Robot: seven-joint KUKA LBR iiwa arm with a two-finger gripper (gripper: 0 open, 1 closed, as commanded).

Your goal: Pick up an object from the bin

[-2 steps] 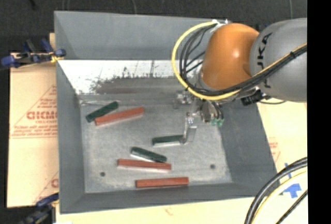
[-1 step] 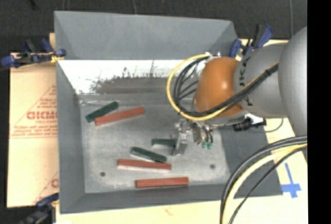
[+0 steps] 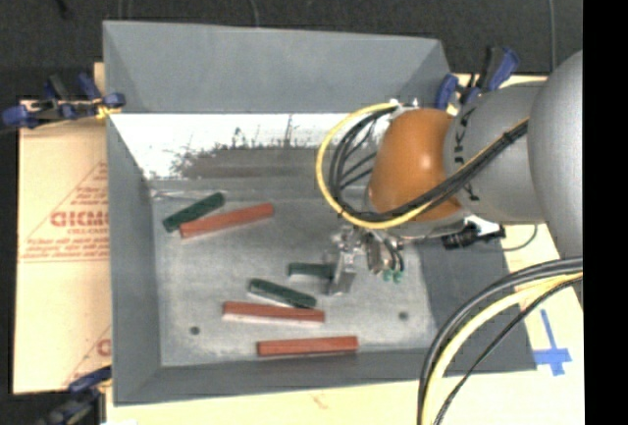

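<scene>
The gripper [image 3: 342, 272] is low in the right half of the grey bin [image 3: 265, 70], right at the near end of a short dark green stick [image 3: 308, 270] lying flat on the floor. That looks like the pick, though whether the gripper is apart or closed on it, I cannot tell from up here. The danger is contact only at the very tip of the stick. A flat, thin piece taken by its end could swing down or slip out on the lift. Just below it lies a longer dark green stick [image 3: 281, 292], with a red-brown stick [image 3: 273, 313] beside that. Any sideways drift could knock them or drag one along.
</scene>
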